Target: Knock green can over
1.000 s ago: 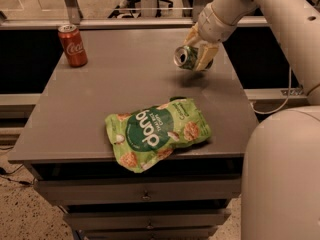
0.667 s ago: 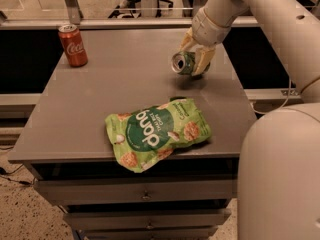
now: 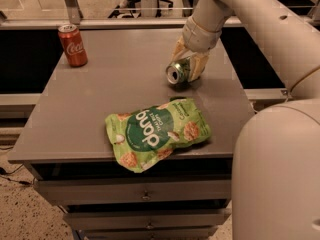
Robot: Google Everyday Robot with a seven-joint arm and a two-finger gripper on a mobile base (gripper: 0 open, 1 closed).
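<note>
The green can (image 3: 178,72) lies tipped on its side on the grey table (image 3: 120,84), right of centre at the back, its silver top facing the camera. My gripper (image 3: 191,64) sits right over and behind it, one finger on each side of the can. The pale fingers (image 3: 199,66) touch or nearly touch the can's body. The arm comes down from the upper right.
A red Coca-Cola can (image 3: 72,45) stands upright at the table's back left corner. A flat green snack bag (image 3: 157,131) lies near the front edge, right of centre. My robot's white body (image 3: 280,174) fills the lower right. Drawers sit below the table.
The green can has moved a little to the left and nearer the camera together with the gripper; its top now faces the camera more squarely.
</note>
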